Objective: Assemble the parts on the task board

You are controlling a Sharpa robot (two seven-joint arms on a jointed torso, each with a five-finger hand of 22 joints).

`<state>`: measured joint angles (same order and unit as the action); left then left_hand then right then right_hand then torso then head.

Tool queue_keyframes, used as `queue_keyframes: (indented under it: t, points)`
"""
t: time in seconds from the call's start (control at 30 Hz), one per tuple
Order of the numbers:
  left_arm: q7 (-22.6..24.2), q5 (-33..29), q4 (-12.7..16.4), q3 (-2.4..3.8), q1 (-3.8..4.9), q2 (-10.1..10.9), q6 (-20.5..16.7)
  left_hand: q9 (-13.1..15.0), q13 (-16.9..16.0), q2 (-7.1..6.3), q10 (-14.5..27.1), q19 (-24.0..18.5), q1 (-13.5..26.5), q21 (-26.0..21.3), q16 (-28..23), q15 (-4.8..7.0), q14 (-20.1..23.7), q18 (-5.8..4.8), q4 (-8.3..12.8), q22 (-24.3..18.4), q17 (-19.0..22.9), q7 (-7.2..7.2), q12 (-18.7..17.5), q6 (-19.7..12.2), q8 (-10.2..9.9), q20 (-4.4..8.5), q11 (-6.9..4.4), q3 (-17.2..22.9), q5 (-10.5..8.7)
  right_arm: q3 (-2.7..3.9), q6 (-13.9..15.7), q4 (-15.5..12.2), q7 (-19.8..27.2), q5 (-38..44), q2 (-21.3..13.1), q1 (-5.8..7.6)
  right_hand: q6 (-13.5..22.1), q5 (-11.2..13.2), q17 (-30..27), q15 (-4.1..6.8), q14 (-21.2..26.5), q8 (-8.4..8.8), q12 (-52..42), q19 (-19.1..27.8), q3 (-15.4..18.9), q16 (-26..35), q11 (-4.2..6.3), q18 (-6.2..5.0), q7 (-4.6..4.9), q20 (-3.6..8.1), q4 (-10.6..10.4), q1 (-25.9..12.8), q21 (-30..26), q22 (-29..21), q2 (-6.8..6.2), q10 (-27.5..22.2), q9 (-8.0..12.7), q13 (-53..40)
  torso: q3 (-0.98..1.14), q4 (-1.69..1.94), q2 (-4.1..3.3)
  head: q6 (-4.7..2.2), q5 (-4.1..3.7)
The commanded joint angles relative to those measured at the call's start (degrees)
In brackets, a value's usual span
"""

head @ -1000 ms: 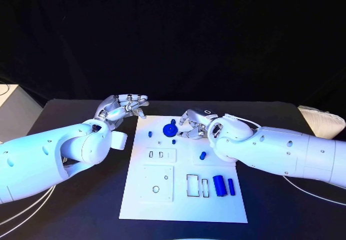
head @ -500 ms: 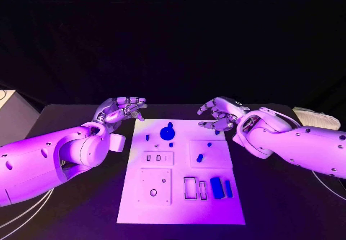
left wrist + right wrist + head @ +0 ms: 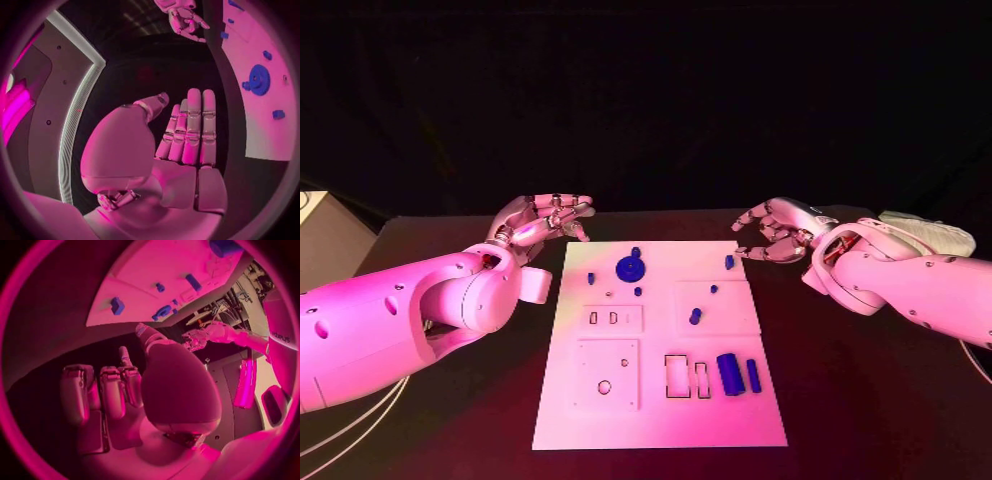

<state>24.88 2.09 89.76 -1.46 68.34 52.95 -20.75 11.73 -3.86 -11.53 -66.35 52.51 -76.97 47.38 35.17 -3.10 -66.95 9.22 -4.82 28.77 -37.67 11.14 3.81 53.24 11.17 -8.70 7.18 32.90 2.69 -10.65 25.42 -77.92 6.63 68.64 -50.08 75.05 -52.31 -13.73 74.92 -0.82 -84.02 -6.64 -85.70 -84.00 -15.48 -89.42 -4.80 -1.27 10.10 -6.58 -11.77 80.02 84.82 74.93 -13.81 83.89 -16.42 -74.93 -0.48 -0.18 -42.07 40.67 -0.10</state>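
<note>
Lying loose near the task board's [image 3: 661,425] front edge, two blue bars [image 3: 738,374] look unplaced, the blue gear [image 3: 630,269] sits farther back, and beyond it the left hand [image 3: 545,217] and right hand [image 3: 773,230] hover empty, fingers loosely curled.

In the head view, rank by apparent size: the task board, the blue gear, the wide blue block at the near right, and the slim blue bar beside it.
1. Task board, by far the largest.
2. Blue gear and wide blue block: look alike in size, and the block lies nearer the camera, so left unranked.
3. Slim blue bar, narrowest.
</note>
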Motion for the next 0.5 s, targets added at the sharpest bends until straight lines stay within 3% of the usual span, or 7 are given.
queue_keyframes:
  t: [0.03,0.3,0.5]
  points:
    - [0.50,-0.08,-0.05,0.03,0.04,-0.15,1.20,0.07,-0.02,0.13,-0.12,-0.31,0.24,0.29,0.18,0.00,0.36,1.14,0.21,0.08,-0.05,0.36,-0.14,-0.08,-0.20,0.08,0.29,0.19,0.21,-0.04,-2.37,1.00,1.33,1.42,0.34,-0.65,0.61,0.35,14.07,-0.12,-5.71,0.36,0.38,-3.09,0.33,-0.23,-0.49,-0.20,0.03,-0.14,0.02,0.65,-0.20,10.66,0.01,1.20,0.07,-10.69,0.24,-0.05,-0.05,0.03,0.06]
    - [0.49,-0.05,-0.19,0.03,0.03,-0.23,1.30,0.07,-0.02,0.13,-0.12,-0.31,0.24,0.29,0.18,0.00,0.36,1.14,0.21,0.08,-0.05,0.36,-0.14,-0.08,-0.20,0.08,0.29,0.19,0.21,-0.18,-3.33,3.97,0.05,3.26,1.78,-2.07,0.86,0.34,14.13,-0.17,-5.73,0.47,0.35,-3.10,0.79,-0.25,-0.55,-0.20,0.10,-0.20,0.04,0.91,-0.20,10.68,0.06,1.23,0.16,-10.72,0.05,-0.04,-0.08,0.26,0.09]
    - [0.45,-0.03,-0.22,0.03,0.03,-0.15,1.34,0.08,-0.03,0.09,-0.14,-0.44,0.24,0.37,0.15,0.00,0.45,1.14,0.32,0.14,-0.06,0.33,-0.12,-0.07,-0.19,0.06,0.28,0.24,0.21,-0.22,-2.98,4.80,-0.42,3.74,2.84,-2.94,0.91,0.27,14.23,-0.19,-5.75,0.49,0.30,-3.12,0.92,-0.28,-0.57,-0.19,0.12,-0.22,0.05,1.02,-0.16,10.71,0.11,1.28,0.18,-10.77,0.12,-0.01,-0.13,0.62,0.19]
